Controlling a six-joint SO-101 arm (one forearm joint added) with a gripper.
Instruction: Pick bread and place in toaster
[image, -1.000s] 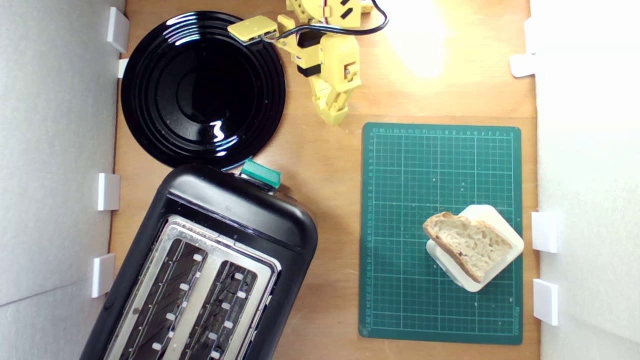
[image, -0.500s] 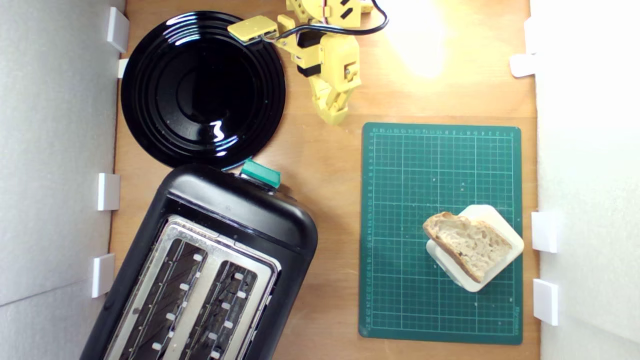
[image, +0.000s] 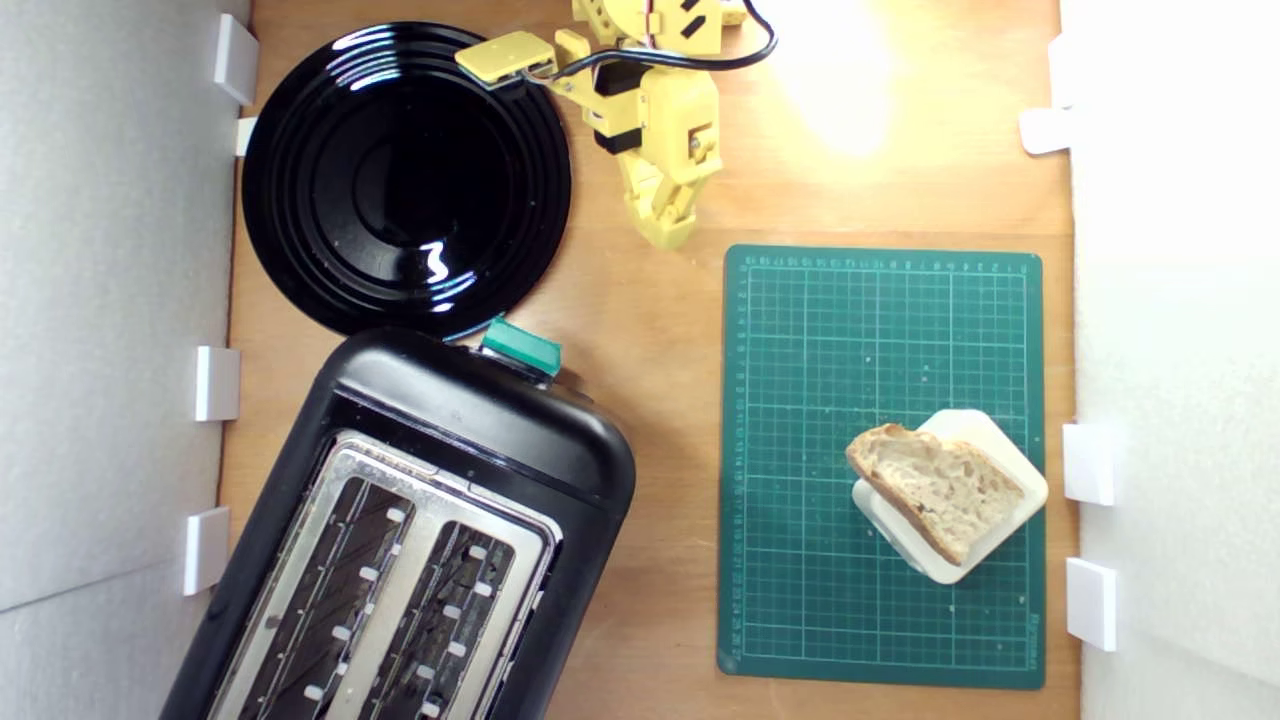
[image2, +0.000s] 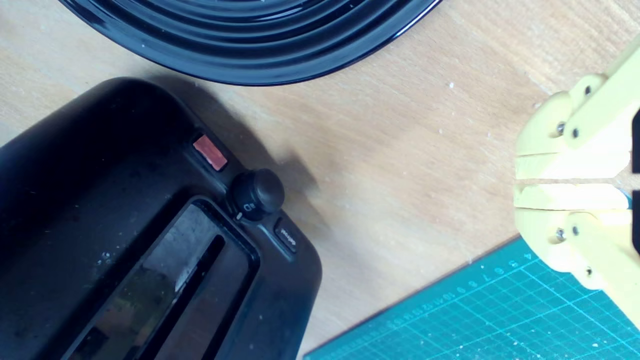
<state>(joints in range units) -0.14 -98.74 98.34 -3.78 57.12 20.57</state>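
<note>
The bread (image: 938, 485), a half-oval slice with pale holey crumb and brown crust, lies on a cream rounded-square block (image: 1010, 470) at the lower right of the green mat in the exterior view. The black toaster (image: 470, 410) with silvery top plate, two slots and a green lever (image: 520, 347) fills the exterior view's lower left; its end with a knob (image2: 256, 194) shows in the wrist view. My yellow gripper (image: 668, 230) hangs near the table's far edge, between plate and mat, far from the bread. Its fingers (image2: 565, 196) are pressed together, holding nothing.
A round glossy black plate (image: 300, 150) sits at the exterior view's upper left, close to the toaster's lever end. A green cutting mat (image: 850, 330) covers the right half of the wooden table. White walls with white brackets (image: 217, 383) border both sides.
</note>
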